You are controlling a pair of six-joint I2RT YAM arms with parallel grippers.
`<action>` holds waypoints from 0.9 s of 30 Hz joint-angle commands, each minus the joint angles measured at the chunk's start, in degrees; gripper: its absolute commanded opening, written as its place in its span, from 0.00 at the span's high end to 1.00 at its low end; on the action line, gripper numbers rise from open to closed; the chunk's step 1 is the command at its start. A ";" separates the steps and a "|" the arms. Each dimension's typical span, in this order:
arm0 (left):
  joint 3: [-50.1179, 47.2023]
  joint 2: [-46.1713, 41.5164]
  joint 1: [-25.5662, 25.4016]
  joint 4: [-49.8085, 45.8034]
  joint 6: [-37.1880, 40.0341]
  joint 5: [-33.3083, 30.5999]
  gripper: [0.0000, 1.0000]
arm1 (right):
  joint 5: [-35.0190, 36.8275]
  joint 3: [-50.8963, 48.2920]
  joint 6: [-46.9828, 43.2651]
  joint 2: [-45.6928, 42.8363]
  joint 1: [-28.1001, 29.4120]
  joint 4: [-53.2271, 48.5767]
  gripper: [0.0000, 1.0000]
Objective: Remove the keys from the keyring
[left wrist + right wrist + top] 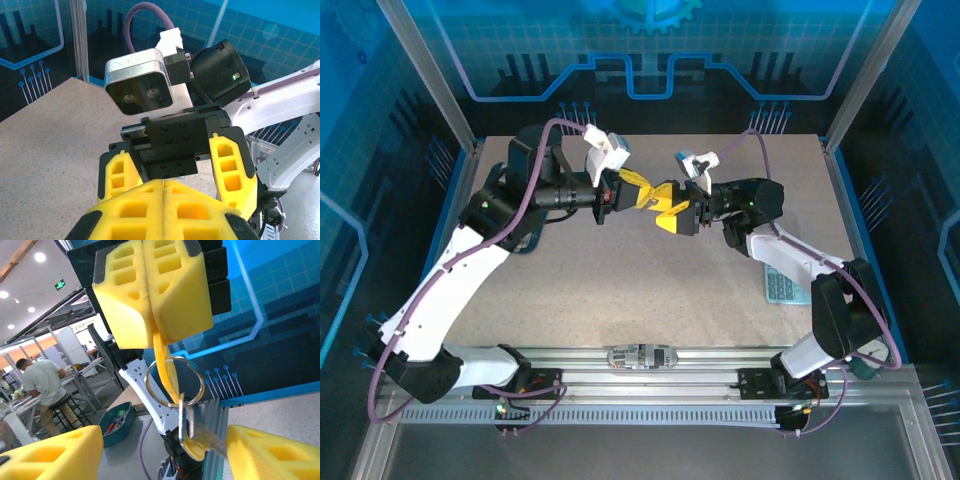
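Hanging from left pincer (149,332), clamped on tag (167,371): ring (150,385) and key (189,426). Right pincer (671,210) apart, either side of key. Danger: key swings, grab misses; hard tug pulls tag loose.

Facing each other, left fingers (125,290) pressed together, right fingers (50,455) spread apart

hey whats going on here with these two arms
The two arms meet in mid-air above the table. The left gripper is shut on a yellow-orange keyring tag, and a thin silver wire ring with a small grey metal key hangs from it. The right gripper is open, with its yellow fingers on either side of the key, not gripping it. The key is not yet off the ring.
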 commanded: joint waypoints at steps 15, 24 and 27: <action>-2.25 -2.70 0.88 4.56 -2.23 1.61 1.00 | 3.97 2.39 1.29 -2.09 0.53 2.34 0.56; -3.96 -3.23 0.82 6.74 -3.19 0.77 1.00 | 4.16 3.68 2.26 -1.36 1.04 2.36 0.63; -4.24 -3.39 0.95 7.82 -3.74 0.45 1.00 | 3.90 3.64 2.28 -1.10 1.50 2.36 0.57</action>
